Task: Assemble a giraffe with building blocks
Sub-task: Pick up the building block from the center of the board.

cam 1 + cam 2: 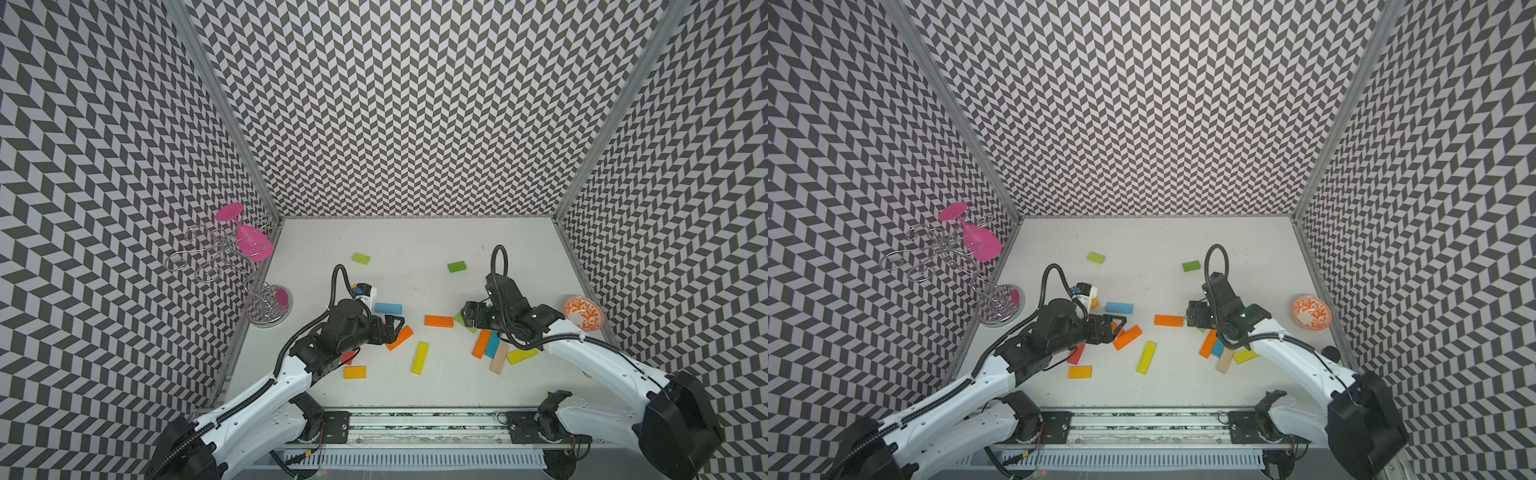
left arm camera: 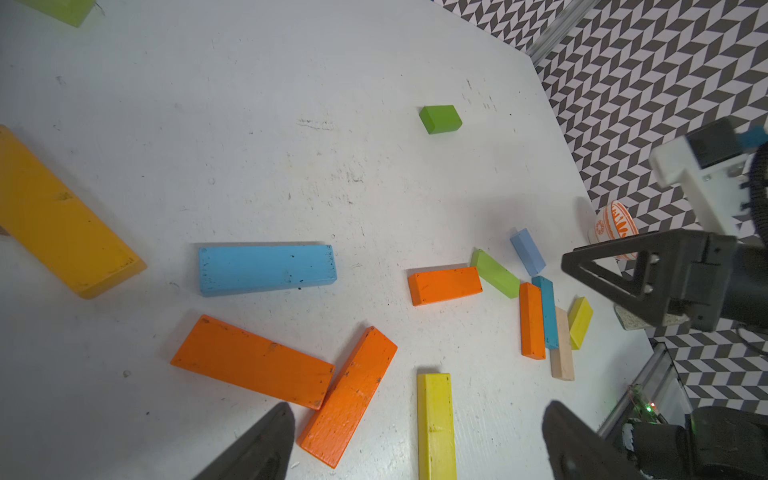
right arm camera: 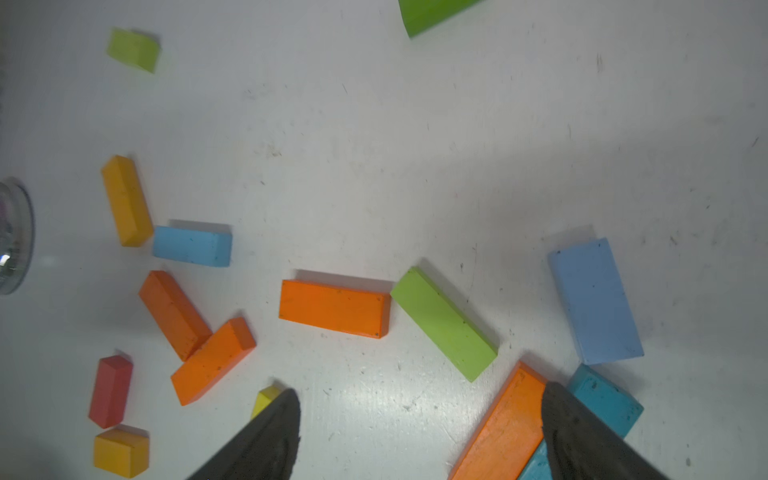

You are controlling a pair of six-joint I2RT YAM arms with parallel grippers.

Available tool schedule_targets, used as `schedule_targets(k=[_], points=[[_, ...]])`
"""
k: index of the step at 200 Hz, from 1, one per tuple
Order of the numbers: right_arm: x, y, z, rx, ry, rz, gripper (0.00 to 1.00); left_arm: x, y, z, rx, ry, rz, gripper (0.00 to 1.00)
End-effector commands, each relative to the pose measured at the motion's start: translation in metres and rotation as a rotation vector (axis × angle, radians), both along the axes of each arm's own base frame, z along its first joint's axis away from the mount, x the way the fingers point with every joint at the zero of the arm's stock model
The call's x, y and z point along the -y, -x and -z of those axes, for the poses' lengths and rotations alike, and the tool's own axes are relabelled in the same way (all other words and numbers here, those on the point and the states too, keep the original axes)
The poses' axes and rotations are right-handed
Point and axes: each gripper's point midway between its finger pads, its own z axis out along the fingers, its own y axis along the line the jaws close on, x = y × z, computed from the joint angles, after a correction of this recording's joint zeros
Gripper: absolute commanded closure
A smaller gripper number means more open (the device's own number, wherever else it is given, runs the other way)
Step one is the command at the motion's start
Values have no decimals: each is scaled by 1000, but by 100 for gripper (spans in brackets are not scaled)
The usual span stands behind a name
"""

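Flat on the white tabletop (image 1: 415, 241) lie a green block (image 1: 456, 266) toward 12 o'clock and a yellow block (image 1: 419, 357) toward 6. The left end effector (image 1: 397, 331) hangs at 9 o'clock over a slanted orange block (image 1: 402, 337), jaws spread wide and holding nothing (the left wrist view shows its fingers far apart). The right end effector (image 3: 420, 390), at 3 o'clock, is also spread wide with nothing gripped. One finger overlaps a long orange block (image 3: 503, 424), though contact is unclear.

Pink goblet (image 1: 251, 243) hangs in a wire rack (image 1: 223, 244), orange-patterned bowl (image 1: 584, 313) well apart.
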Motion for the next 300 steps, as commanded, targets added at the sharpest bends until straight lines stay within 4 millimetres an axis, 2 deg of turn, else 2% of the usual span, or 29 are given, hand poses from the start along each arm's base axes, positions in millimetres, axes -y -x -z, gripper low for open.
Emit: schedule_targets(k=[1, 31, 61, 105, 131, 166, 205, 245, 281, 291, 300], points=[[-18, 8, 13, -33, 11, -112, 14, 7, 2, -8, 9, 45, 16, 6], [-51, 20, 27, -41, 95, -289, 11, 5, 2, -10, 14, 44, 10, 6], [-79, 16, 20, 58, 183, -438, 8, 3, 3, -16, 23, 48, 3, 3], [-94, -8, -2, 230, 289, -590, 8, -6, 5, -32, 61, 56, -26, 2], [-104, -12, 9, 222, 360, -729, 8, -7, 5, -36, 69, 60, -29, 2], [-100, -18, 36, 153, 435, -827, 9, -9, 7, -37, 64, 57, -30, 2], [-92, -29, 47, 155, 464, -866, 11, -13, 9, -39, 73, 52, -39, 1], [-97, -26, 69, 96, 448, -921, 15, -13, 10, -37, 71, 53, -41, 1], [-93, -21, 80, 65, 447, -910, 28, -14, 9, -38, 76, 52, -40, 1], [-91, -21, 80, 59, 451, -899, 35, -13, 9, -39, 78, 53, -39, 1], [-90, -22, 78, 63, 450, -887, 45, -13, 8, -39, 78, 51, -38, 1]])
